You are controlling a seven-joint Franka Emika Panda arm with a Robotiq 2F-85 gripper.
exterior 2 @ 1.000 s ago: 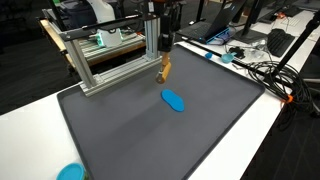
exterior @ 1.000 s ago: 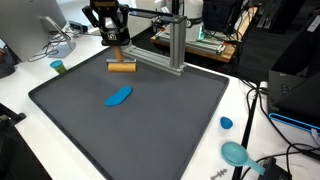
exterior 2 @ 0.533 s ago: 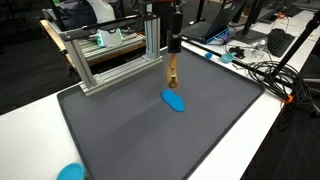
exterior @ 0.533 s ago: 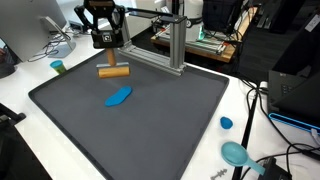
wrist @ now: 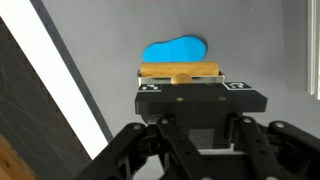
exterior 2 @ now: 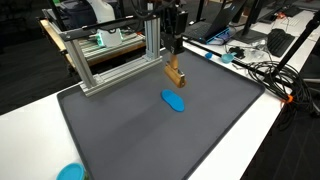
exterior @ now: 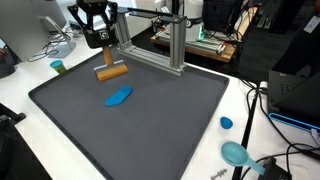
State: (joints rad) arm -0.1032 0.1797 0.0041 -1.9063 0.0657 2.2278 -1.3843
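My gripper (exterior: pixel 101 33) hangs over the far side of the dark grey mat (exterior: pixel 150 135) and is shut on a T-shaped wooden object (exterior: pixel 110 72), which hangs tilted well above the mat. Both also show in an exterior view: the gripper (exterior 2: pixel 174 58) and the wooden object (exterior 2: pixel 175 75). A flat blue oval piece (exterior: pixel 119 96) lies on the mat a little in front of the wooden object, apart from it (exterior 2: pixel 174 101). In the wrist view the wooden object (wrist: pixel 180 71) sits across the gripper (wrist: pixel 180 82), with the blue piece (wrist: pixel 175 48) beyond it.
An aluminium frame (exterior: pixel 176 45) stands along the mat's far edge (exterior 2: pixel 110 65), close behind the gripper. A teal bowl (exterior: pixel 235 153) and a small blue cap (exterior: pixel 226 123) lie off the mat. A green cup (exterior: pixel 58 67) stands on the white table; cables and equipment surround it.
The gripper has moved sideways along the mat's far edge, away from the frame's post, carrying the wooden object, which now hangs tilted. The blue piece has not moved.
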